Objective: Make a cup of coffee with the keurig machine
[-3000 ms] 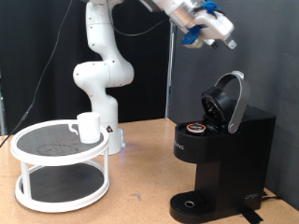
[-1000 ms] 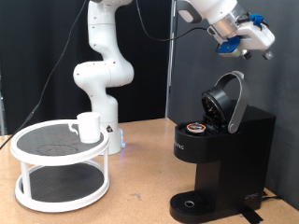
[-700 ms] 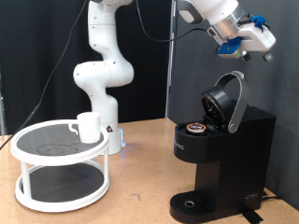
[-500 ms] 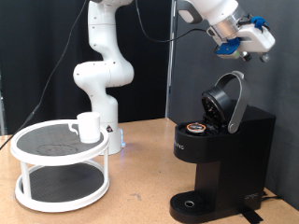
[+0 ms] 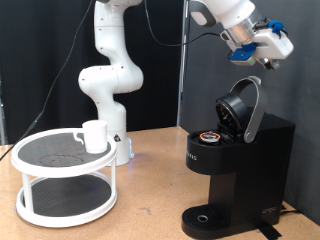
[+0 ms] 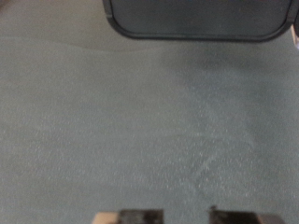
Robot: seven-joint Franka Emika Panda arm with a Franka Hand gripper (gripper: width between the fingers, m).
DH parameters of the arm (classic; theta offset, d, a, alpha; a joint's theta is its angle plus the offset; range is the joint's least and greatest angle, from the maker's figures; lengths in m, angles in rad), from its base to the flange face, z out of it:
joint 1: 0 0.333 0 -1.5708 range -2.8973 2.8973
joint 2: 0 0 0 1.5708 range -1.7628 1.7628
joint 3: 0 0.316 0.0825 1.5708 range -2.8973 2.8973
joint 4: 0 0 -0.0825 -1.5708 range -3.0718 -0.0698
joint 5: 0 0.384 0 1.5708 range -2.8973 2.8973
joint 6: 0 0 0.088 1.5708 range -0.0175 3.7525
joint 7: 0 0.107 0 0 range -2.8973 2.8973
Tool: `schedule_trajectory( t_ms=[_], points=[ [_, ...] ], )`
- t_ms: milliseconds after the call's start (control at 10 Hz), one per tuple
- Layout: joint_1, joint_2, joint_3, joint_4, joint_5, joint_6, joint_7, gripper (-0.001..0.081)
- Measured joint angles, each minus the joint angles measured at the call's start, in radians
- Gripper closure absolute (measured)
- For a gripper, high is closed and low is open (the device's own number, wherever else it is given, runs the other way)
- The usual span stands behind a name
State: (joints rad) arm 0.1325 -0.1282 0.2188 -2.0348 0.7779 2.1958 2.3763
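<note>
The black keurig machine (image 5: pixel 238 170) stands at the exterior view's right with its hinged lid (image 5: pixel 246 106) raised. A small dark-topped pod (image 5: pixel 209 138) sits in its open chamber. The white cup (image 5: pixel 94 136) stands on the top tier of a white round rack (image 5: pixel 62 190) at the left, far from the gripper. My gripper (image 5: pixel 268 52) hangs in the air above and slightly right of the raised lid, touching nothing. In the wrist view its dark fingertips (image 6: pixel 141 217) stand apart with nothing between them, and a dark rounded shape (image 6: pixel 196 17) lies at the far edge.
The robot's white base (image 5: pixel 108 90) stands behind the rack. The wooden table (image 5: pixel 150 205) carries the rack and the machine. A black curtain forms the backdrop, and a light metal pole (image 5: pixel 184 80) rises behind the machine, to its left.
The gripper has swung from above the machine's front to the right, over and past the raised lid, and has sunk slightly in the last second. Cup, pod and lid are unmoved.
</note>
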Motion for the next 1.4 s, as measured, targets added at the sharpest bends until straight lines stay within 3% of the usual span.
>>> schedule_trajectory(
  t_ms=[400, 1100, 1400],
  points=[
    [-0.015, -0.002, -0.013, -0.018, -0.010, -0.022, -0.006, 0.0804],
    [-0.063, -0.049, -0.089, -0.058, -0.010, -0.102, -0.086, 0.0806],
    [-0.098, -0.071, -0.121, -0.079, -0.065, -0.145, -0.116, 0.0806]
  ],
)
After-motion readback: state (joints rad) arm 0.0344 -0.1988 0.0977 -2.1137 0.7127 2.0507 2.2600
